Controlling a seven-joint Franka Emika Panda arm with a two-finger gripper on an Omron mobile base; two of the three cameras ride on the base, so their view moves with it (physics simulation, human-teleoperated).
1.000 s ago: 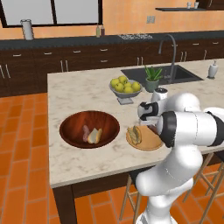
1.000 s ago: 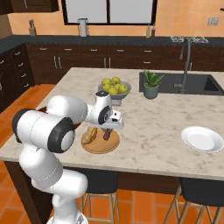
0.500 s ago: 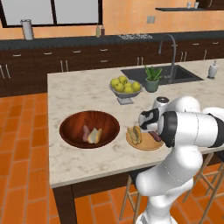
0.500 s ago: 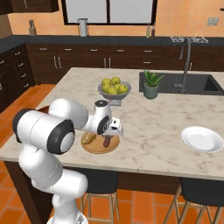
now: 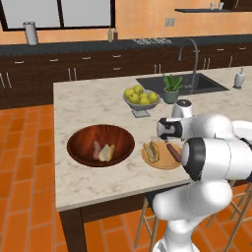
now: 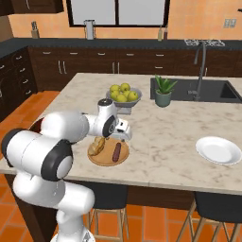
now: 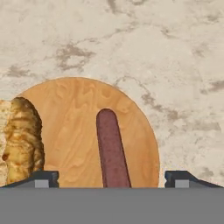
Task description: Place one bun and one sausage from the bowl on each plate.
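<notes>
My gripper (image 7: 113,177) is open, its fingertips (image 7: 43,177) spread wide to either side of a dark red sausage (image 7: 112,151) that lies on the tan wooden plate (image 7: 74,113). A golden bun (image 7: 22,140) rests on the same plate, beside the sausage. From the base, the hand (image 5: 168,130) hovers just over this plate (image 5: 162,162) near the counter's front edge. The dark wooden bowl (image 5: 78,140) to the left holds a bun (image 5: 106,152) and a sausage (image 5: 96,150). The white plate (image 6: 219,150) sits bare at the far right.
A grey footed bowl of apples (image 5: 141,98) and a potted plant (image 5: 172,88) stand behind the tan plate. The sink (image 5: 194,84) with its faucet is farther back right. Stools stand below the counter's front edge.
The jaws have gone from shut to open, and the sausage they held now lies on the tan plate. The hand came down to the plate before letting go.
</notes>
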